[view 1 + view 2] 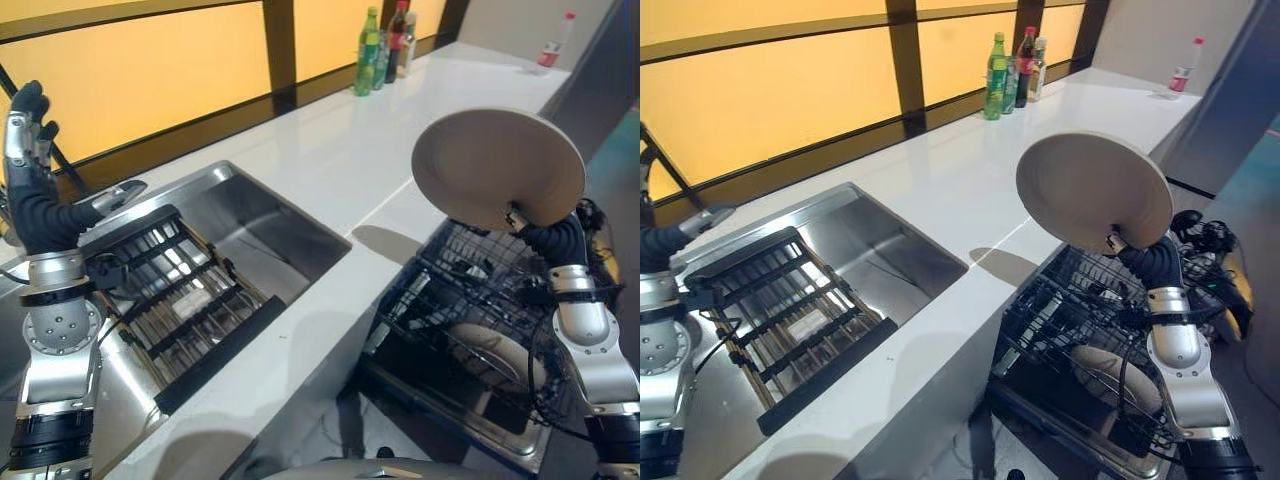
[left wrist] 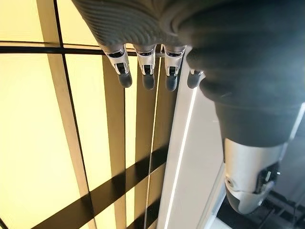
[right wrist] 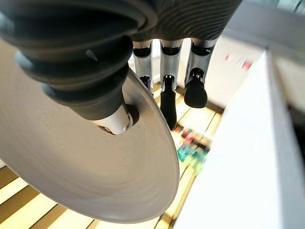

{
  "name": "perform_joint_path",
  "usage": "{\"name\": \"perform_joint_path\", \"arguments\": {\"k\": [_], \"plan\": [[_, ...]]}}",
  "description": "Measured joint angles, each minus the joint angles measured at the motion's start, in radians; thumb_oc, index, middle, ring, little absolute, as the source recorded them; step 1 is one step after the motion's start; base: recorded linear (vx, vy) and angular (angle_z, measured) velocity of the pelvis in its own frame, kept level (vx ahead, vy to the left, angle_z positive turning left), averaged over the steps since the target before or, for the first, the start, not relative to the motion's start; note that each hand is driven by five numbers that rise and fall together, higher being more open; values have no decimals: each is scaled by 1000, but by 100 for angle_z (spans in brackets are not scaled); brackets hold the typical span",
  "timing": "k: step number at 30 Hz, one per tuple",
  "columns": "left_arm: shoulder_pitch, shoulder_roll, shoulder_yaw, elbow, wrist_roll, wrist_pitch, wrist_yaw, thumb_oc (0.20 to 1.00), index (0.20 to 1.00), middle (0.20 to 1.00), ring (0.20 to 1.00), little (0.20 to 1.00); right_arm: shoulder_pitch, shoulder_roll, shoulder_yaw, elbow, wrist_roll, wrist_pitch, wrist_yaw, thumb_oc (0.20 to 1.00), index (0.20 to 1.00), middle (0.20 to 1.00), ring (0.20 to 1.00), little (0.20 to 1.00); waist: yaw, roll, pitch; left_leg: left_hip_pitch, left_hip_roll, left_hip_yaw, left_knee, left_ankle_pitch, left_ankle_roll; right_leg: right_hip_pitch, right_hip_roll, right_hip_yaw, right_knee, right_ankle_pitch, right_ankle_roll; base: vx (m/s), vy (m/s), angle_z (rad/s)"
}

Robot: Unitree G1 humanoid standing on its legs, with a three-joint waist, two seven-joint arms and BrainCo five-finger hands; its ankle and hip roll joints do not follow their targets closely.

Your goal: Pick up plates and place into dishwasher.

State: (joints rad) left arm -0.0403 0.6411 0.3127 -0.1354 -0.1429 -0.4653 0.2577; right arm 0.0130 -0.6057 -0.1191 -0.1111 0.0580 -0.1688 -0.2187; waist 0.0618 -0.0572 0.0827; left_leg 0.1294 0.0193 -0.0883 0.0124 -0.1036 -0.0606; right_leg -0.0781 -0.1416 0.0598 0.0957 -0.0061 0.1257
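A round beige plate [image 1: 497,168] is held up on edge above the black wire dishwasher rack [image 1: 450,300], its hollow side facing me. My right hand [image 1: 520,220] grips it from below: in the right wrist view the thumb [image 3: 113,120] presses the plate's face [image 3: 86,167] while the fingers [image 3: 167,95] reach behind its rim. Another pale plate [image 1: 492,352] lies low in the rack. My left hand [image 1: 25,120] is raised at the far left, away from everything, fingers [image 2: 145,71] straight and holding nothing.
A steel sink [image 1: 275,230] set in the white counter [image 1: 330,150] holds a black wire drying rack [image 1: 180,295]. Several bottles [image 1: 385,45] stand at the counter's back, a small one [image 1: 555,42] at the far right corner.
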Motion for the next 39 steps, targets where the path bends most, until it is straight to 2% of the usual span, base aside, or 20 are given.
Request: {"name": "perform_joint_path", "arguments": {"k": [4,11,14,23,27,31,35,39], "plan": [[-4,13,-7,2,-1,36,8,1000,1000,1000,1000,1000,1,-1,0,29,-48,10,-77,200,200,200,200,200,-17,-3,-1,-29,-1,-19,35,-19,7,5,2,45,-67,57,1,56,-316,-24],[-2,14,-5,11,-11,77,11,1000,1000,1000,1000,1000,39,-1,-29,159,-61,31,-97,200,200,200,200,200,-50,35,23,-30,16,-56,20,-15,-6,64,12,53,-180,112,-2,64,-240,6],[3,-1,2,11,-29,89,6,1000,1000,1000,1000,1000,54,-3,-34,164,-69,44,-97,200,200,200,200,200,-49,50,32,-8,37,-58,-8,-11,-14,78,27,42,-187,109,-9,90,-200,3],[16,11,22,11,-36,122,0,1000,1000,1000,1000,1000,79,-23,-35,230,-192,47,-160,200,200,200,200,200,-52,48,55,-18,67,-104,-27,-1,-33,84,51,-17,-183,96,-26,11,-112,14],[15,51,-2,14,-37,125,52,1000,1000,1000,1000,1000,49,-61,-25,270,-280,72,-257,200,200,200,200,200,-49,57,79,-104,70,-119,0,6,-43,-6,57,-26,-135,90,-33,-192,2,10],[-35,91,-101,15,-32,123,125,1000,1000,1000,1000,1000,-70,-133,19,342,-328,130,-356,200,200,200,200,200,-51,80,149,-208,61,-132,44,13,-54,-114,55,-27,-74,89,-35,-153,23,4],[-47,94,-136,19,-25,120,189,1000,1000,1000,1000,1000,-126,-185,25,362,-355,162,-404,200,200,200,200,200,-53,118,203,-248,61,-132,57,16,-59,-172,58,-24,-30,79,-44,-90,58,-3],[-71,96,-136,33,-21,103,255,1000,1000,1000,1000,1000,-191,-241,93,414,-392,195,-425,200,200,200,200,200,-70,146,235,-292,58,-129,70,19,-62,-232,58,-18,9,70,-46,-85,25,-2]]}}
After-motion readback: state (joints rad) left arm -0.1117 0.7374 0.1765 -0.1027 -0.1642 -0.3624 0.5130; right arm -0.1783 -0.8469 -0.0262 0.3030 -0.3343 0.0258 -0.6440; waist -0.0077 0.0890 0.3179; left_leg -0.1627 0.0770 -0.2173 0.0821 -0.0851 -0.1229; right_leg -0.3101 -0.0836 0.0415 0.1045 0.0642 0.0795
